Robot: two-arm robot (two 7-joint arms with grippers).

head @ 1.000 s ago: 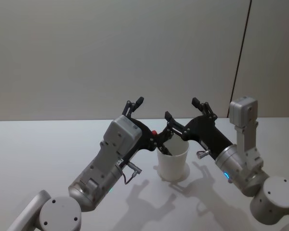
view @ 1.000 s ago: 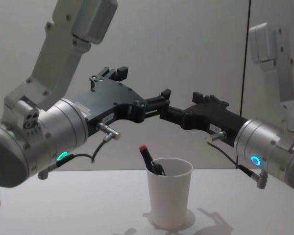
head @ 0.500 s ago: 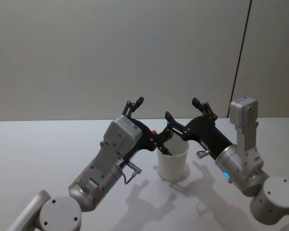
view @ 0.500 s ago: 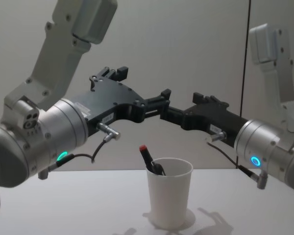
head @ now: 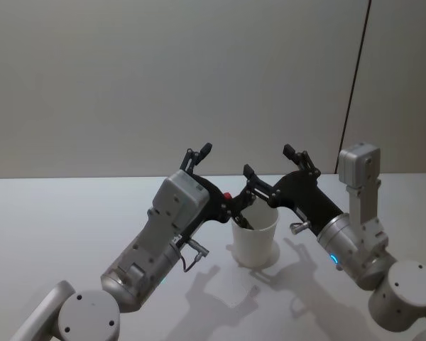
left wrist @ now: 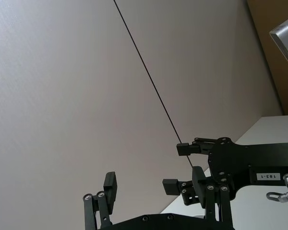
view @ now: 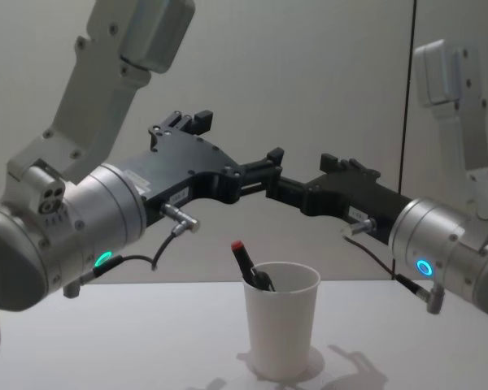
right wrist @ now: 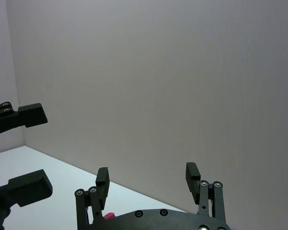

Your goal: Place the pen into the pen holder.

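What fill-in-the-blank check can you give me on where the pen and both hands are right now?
1. The pen stands inside the ____, red tip up.
2. The pen holder stands ____ on the table.
3. The left hand and the right hand, both raised above the holder, have their fingers ____.

Missing words: pen holder; upright; open

A plain grey wall [head: 128, 85] rises behind the pale table [head: 50, 220]. A thin dark vertical seam [head: 355, 85] splits the wall at the right.
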